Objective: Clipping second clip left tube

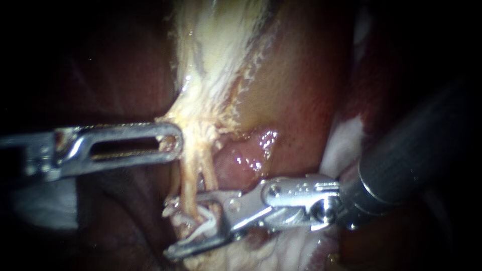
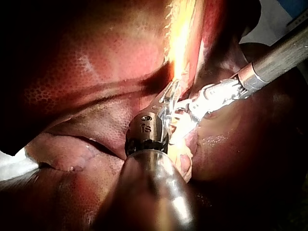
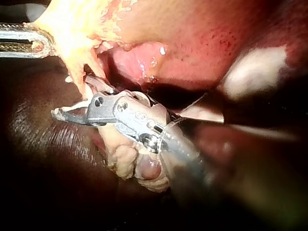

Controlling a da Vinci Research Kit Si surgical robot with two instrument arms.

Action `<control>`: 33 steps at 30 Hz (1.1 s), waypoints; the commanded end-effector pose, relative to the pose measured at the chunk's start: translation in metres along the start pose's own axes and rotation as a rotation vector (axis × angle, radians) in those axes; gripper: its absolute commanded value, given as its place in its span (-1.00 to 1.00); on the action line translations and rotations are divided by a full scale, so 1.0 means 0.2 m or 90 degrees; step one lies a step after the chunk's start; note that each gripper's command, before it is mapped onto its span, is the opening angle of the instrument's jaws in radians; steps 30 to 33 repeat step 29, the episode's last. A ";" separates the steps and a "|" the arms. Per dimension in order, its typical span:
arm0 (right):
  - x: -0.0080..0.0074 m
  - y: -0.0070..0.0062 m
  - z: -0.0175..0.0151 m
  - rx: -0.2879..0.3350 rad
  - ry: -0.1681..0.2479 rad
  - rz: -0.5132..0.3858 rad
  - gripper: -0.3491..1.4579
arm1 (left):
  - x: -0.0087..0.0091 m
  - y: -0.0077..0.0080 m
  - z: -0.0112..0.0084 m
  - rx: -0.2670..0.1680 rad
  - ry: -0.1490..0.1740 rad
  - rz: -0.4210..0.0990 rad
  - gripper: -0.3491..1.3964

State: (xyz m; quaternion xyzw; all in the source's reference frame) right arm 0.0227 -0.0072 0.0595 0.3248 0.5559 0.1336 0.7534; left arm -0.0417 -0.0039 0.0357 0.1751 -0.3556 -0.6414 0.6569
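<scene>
Right instrument hand point(image 1: 185, 223) spread wide, straddling left tube point(image 1: 187, 193) low down, white clip point(image 1: 205, 227) in gap: apparently lined up for squeeze. Left instrument hand point(image 1: 173, 140) clamped on pale tissue point(image 1: 211, 75), tensioning it sideways, likely so tube stands taut, exposed.

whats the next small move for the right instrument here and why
Probably close the right instrument to set the clip, once the tube sits fully inside. It stands open astride the left tube, the white clip in the gap, while the left instrument sits at the pale tissue above.
</scene>
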 end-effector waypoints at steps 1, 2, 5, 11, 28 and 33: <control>0.000 0.001 0.000 0.000 0.000 0.000 -0.04 | 0.000 0.000 0.000 0.000 0.000 0.000 -1.00; -0.001 0.001 -0.001 0.000 0.000 0.000 -0.08 | 0.000 0.000 0.000 0.000 0.000 0.000 -1.00; -0.002 0.000 -0.003 0.002 0.000 -0.001 -0.60 | 0.000 0.000 0.000 0.000 0.000 0.000 -1.00; -0.003 0.001 -0.009 0.003 -0.008 0.001 -1.00 | 0.000 0.000 0.000 0.000 0.000 0.000 -1.00; -0.005 0.001 -0.007 0.003 -0.035 0.001 -1.00 | 0.000 0.000 0.000 0.000 0.000 0.000 -1.00; -0.005 0.001 -0.007 0.003 -0.037 0.001 -1.00 | 0.000 0.000 0.000 0.000 0.000 0.000 -1.00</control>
